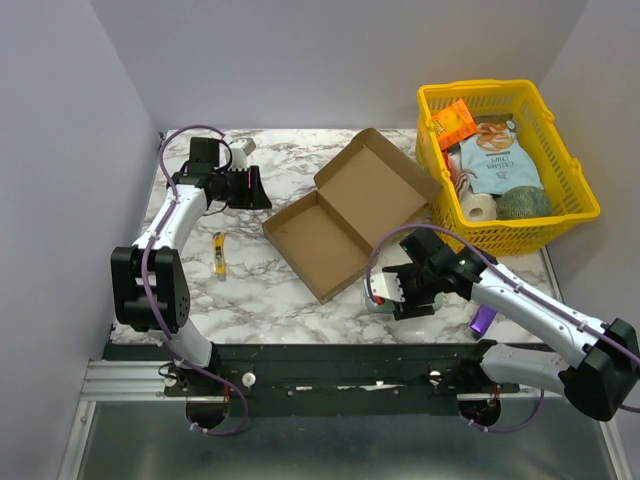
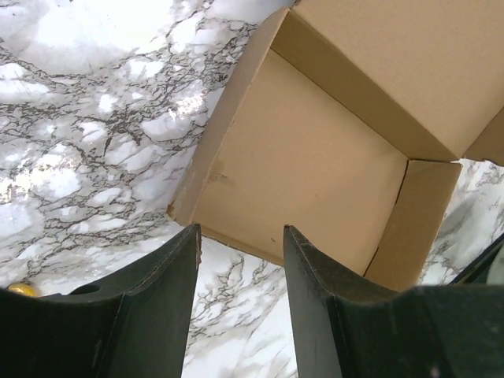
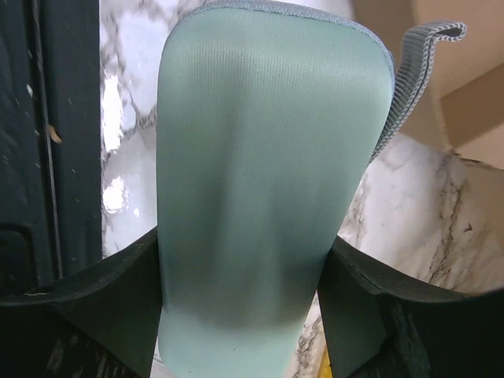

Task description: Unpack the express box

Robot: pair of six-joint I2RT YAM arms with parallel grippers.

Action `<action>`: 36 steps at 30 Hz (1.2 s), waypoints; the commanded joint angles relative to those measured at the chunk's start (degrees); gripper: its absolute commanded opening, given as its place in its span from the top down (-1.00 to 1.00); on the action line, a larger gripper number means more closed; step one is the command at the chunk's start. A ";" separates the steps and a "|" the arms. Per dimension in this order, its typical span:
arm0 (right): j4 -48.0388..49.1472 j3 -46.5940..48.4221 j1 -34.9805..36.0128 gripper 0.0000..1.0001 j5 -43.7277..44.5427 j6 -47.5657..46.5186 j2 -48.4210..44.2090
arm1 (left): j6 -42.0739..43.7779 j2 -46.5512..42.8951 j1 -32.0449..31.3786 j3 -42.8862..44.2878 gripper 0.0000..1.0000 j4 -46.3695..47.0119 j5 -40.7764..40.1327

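Hovering far left, the left gripper (image 1: 247, 188) gapes, holding nothing. A yellow knife (image 1: 219, 253) lies nearby. The box (image 1: 345, 215) sits mid-table, lid open. Just beside its near corner, the right gripper (image 1: 387, 293) clamps a mint-green pad (image 3: 268, 157). The basket (image 1: 520, 235) stands far right.

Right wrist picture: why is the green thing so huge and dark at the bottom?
Right wrist view: the green thing sits right by the lens, clamped in the right gripper, its lower end in shadow. Left wrist view: the table glares white at top left. Top view: even light, soft shadows.
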 commanded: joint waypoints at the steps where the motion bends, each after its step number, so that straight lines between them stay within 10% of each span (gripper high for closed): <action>1: 11.17 -4.66 0.00 -0.41 4.10 -9.95 0.50 | -0.76 0.95 0.22 1.70 -0.10 0.47 2.19; 8: 18.93 -3.55 0.00 -0.99 4.72 -5.92 6.04 | -0.15 0.86 0.04 1.53 -0.09 -0.41 3.16; 16: 8.09 11.99 -0.17 -1.00 -2.05 -8.04 -2.74 | 4.16 1.39 -0.22 5.48 -0.15 -5.59 10.10; 19: 16.88 20.68 -0.61 -1.00 6.42 6.53 1.72 | 7.06 1.39 -0.22 8.73 -0.28 -7.62 8.17; 21: 17.25 27.98 -1.92 -1.00 11.72 19.10 10.02 | 9.07 1.47 -0.22 11.97 -0.97 -9.02 6.16; 26: 6.61 53.47 -6.75 -1.00 18.43 47.45 25.02 | 12.51 5.68 -0.22 30.72 -0.97 -16.82 -4.03; 30: 8.12 63.99 -8.87 -1.00 24.56 50.86 26.68 | 9.88 10.00 -0.05 47.12 -0.97 -21.15 -14.41; 36: -6.83 84.89 -8.79 -1.00 42.58 54.29 37.51 | 6.81 1.76 0.04 37.33 -0.97 -6.50 -17.06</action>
